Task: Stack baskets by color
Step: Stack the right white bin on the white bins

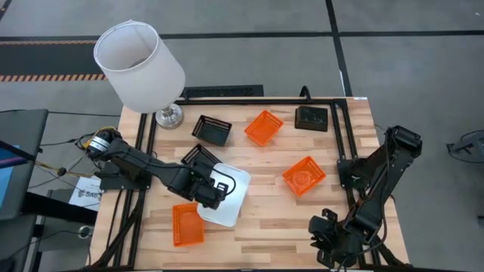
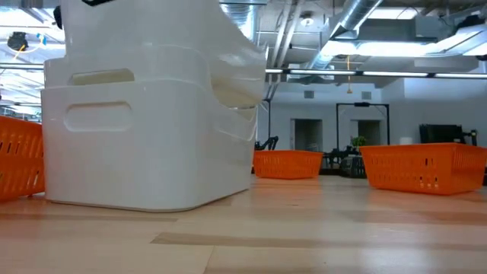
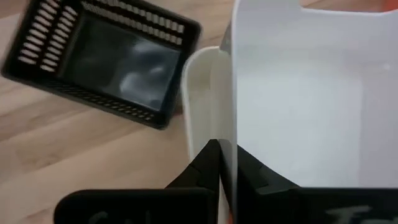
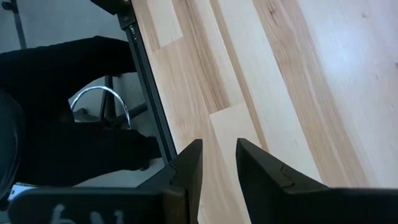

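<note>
A: We're pinching the white basket [image 1: 227, 198] wall with our left gripper [image 3: 225, 163], near-left on the table [image 1: 265, 162], over another white one.

B: Misaligned, we're risking jamming it. Our right gripper [image 4: 219, 163] is waiting near-right, jaws parted, empty.

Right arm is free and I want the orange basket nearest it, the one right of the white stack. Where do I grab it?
Judging by its pose, take the orange basket by the rim of one long wall, coming straight down from above. It sits upright, mouth open, turned diagonally on the table, so rotate the right gripper to straddle that wall, as the left gripper pinches the white basket.
</note>
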Tool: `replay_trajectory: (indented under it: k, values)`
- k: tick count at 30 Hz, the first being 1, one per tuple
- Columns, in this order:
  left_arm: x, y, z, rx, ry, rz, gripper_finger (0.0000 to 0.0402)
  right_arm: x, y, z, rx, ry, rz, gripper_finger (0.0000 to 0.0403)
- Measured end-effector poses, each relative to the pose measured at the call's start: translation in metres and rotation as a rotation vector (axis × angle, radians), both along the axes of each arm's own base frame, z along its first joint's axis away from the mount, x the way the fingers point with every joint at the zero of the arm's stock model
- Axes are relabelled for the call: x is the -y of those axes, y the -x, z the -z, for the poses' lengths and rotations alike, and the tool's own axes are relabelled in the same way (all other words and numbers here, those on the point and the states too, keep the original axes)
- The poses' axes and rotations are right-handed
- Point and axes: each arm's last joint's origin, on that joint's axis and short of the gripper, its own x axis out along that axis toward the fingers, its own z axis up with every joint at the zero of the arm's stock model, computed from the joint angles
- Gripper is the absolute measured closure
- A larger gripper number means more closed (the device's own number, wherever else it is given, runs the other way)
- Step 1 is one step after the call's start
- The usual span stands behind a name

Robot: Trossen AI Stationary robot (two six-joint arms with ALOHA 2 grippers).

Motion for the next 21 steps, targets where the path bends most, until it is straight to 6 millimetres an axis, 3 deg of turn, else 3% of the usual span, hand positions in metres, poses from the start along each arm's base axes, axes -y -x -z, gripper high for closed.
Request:
replay_trajectory:
  k: [21]
  values:
    - [-0.0033,0.0046,-0.0057,-0.019,0.06,-0.001,0.0401,-0.0001,0.0001,0.0,0.0,-0.002,0.001,0.0282]
